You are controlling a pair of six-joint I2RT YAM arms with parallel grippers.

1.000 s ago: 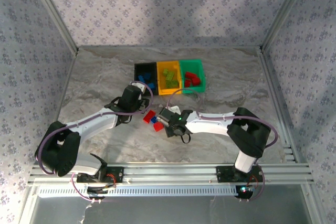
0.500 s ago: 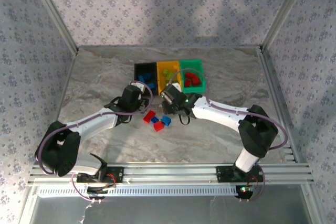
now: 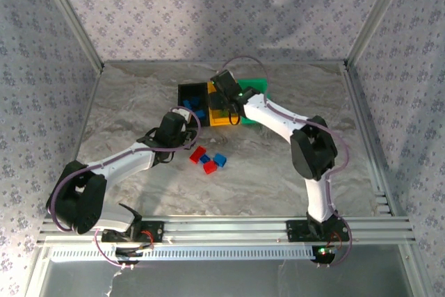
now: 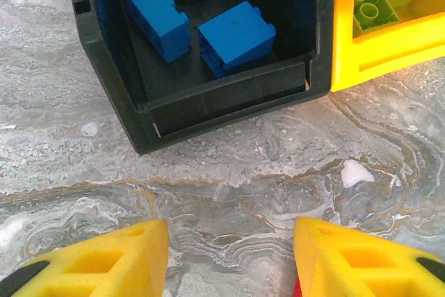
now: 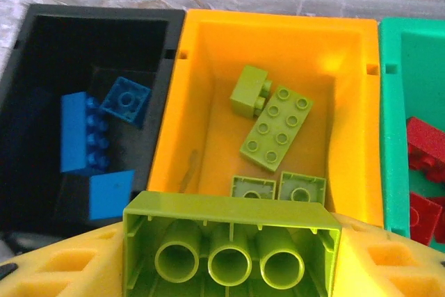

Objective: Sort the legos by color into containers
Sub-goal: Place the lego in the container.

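Note:
My right gripper is shut on a long yellow-green lego, hollow underside towards the camera. It hangs over the near part of the orange-yellow container, where several yellow-green legos lie. Blue legos lie in the black container and red legos in the green container. From above, the right gripper covers part of the orange-yellow container. My left gripper is open over bare table just in front of the black container.
Loose legos lie on the marble table between the arms: a red one, a blue one, and a red and blue pair touching. The left gripper sits close behind them. Patterned walls enclose the table.
The right arm has swung from the loose legos on the table back and up to over the orange-yellow container, carrying the yellow-green lego. The left arm has not moved.

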